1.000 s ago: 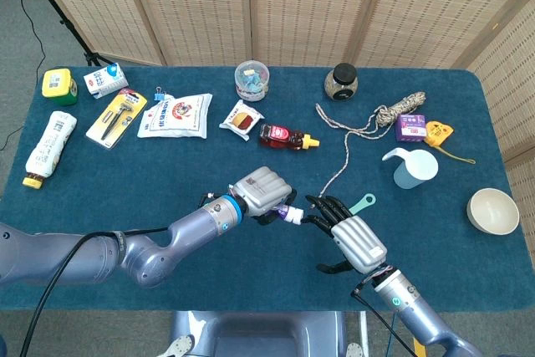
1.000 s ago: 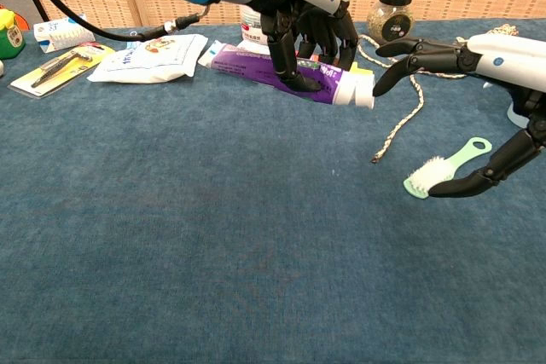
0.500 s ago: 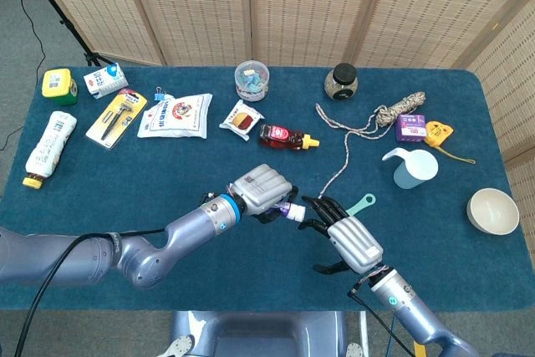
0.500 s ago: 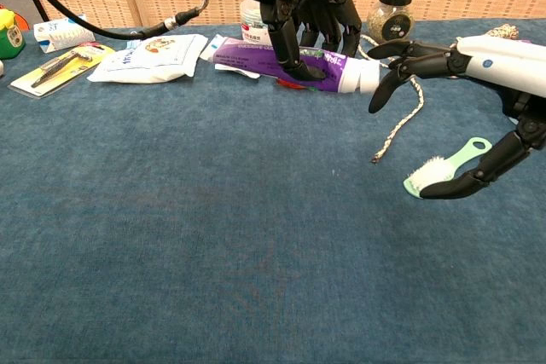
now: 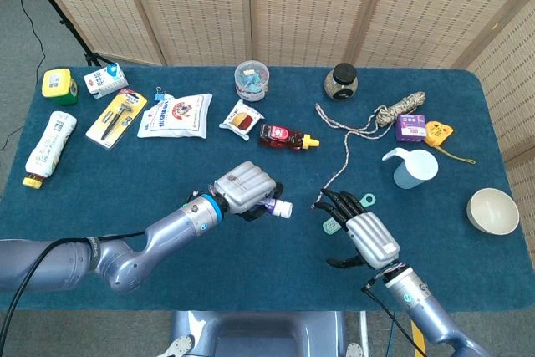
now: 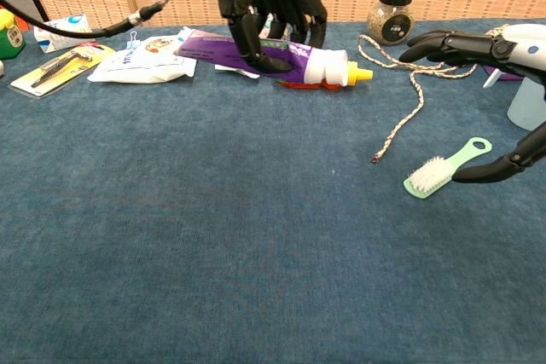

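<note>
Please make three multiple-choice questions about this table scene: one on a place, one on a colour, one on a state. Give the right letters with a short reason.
1. Where does the green brush lie?
A. inside the white bowl
B. on the blue cloth beside the right hand
C. on top of the glass jar

2. What colour is the body of the tube in the left hand?
A. purple
B. yellow
C. black

3. In what state is the right hand?
A. closed round the brush
B. closed round the rope
C. open, holding nothing

Answers:
1 B: the chest view shows the brush flat on the cloth, near the right hand's fingers.
2 A: the tube is purple with a white cap end.
3 C: its fingers are spread above the table, and nothing is in them, while the left hand holds the tube.
</note>
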You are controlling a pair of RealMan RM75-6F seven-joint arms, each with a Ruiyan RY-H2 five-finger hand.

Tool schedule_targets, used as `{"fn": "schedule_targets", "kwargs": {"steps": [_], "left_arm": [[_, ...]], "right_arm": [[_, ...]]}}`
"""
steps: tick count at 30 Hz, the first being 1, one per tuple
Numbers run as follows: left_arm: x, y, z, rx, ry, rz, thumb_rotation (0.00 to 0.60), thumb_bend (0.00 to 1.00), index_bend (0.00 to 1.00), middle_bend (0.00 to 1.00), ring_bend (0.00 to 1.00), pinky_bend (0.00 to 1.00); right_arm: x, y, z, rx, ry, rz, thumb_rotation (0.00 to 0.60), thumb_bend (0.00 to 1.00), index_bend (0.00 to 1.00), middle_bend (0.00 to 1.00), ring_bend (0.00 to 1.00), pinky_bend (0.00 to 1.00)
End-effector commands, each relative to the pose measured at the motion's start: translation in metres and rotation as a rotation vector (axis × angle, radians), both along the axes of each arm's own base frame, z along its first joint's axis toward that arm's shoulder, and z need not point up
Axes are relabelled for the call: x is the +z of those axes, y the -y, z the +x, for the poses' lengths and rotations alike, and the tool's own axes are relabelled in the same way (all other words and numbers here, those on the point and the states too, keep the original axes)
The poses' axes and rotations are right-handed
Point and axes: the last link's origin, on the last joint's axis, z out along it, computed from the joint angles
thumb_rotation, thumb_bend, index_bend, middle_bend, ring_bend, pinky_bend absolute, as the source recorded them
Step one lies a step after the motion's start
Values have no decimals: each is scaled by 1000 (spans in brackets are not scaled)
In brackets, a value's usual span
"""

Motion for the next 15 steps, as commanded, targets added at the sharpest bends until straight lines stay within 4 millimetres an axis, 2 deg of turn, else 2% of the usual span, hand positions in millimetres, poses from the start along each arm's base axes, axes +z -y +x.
{"fn": "schedule_targets", "kwargs": {"steps": [1,6,15], "left_arm": [[4,-1,-5,4,5,14,600,1000,624,526,487,550],[8,-2,-14,11,19,34,600,1000,623,527,488,550],[9,-1,-21,17,37,56,600,1000,623,527,488,550]], "right_arm": [[4,1,-7,-35,32,0,600,0,79,0,0,0],[10,6,-18,-115,127,4,600,0,1,0,0,0],[8,12,-30,-261,451,136,600,0,0,0,0,0]]}}
